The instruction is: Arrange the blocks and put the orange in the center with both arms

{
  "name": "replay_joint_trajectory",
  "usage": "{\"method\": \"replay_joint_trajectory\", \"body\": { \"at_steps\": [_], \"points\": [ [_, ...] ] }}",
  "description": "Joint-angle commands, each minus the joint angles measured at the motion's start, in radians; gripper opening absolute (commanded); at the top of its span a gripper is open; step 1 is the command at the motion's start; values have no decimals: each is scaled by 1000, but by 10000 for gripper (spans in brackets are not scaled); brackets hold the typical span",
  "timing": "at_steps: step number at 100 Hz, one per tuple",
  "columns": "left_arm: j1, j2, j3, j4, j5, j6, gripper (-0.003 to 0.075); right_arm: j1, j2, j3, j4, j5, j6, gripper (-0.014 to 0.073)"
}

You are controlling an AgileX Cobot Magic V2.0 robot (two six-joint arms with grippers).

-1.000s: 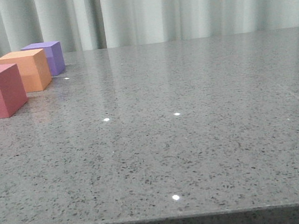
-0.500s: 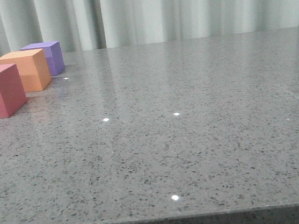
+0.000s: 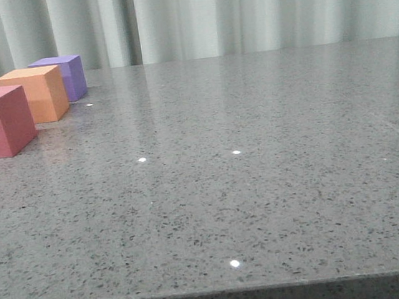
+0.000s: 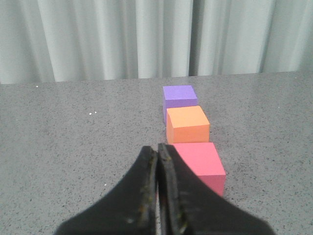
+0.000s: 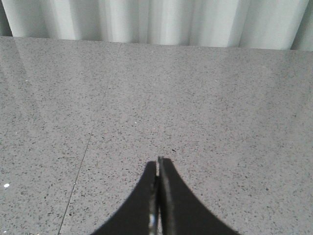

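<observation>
Both grippers are pinched fully closed with nothing between their fingers: the left gripper [image 4: 157,149] hangs just short of the pinkish-red cube [image 4: 199,164], and the right gripper [image 5: 158,164] hangs over bare grey counter [image 3: 261,186] with no block in its view. All three blocks sit in a tight row near the far left corner of the counter, running away from the front edge: pinkish-red cube nearest, the orange cube [image 3: 37,93] behind it, the purple cube [image 3: 63,76] farthest back toward the curtain [image 3: 241,7]. Orange already lies between the other two, so the arrangement looks essentially complete, and the sensible step is judged to be a clean retreat or a small tidy-up of spacing. To do that well, the left arm should lift straight up and back from the pinkish-red cube before swinging sideways, since its closed tips are near that block and a sideways brush could skew the line. Any nudge should be slow and square to a face.
</observation>
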Motion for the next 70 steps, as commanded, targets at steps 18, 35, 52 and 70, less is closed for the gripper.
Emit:
{"method": "replay_joint_trajectory", "body": {
  "at_steps": [18,35,52,70],
  "points": [
    [37,-103,132,1,-267,-7,-20,-6,-3,-26,-9,-75,-9,-88],
    [93,-213,273,-5,-339,-7,-20,-6,-3,-26,-9,-75,-9,-88],
    [144,-331,380,-6,-349,-7,-20,-6,-3,-26,-9,-75,-9,-88],
    [151,-433,463,-6,-349,-7,-20,-6,-3,-26,-9,-75,-9,-88]
  ]
}}
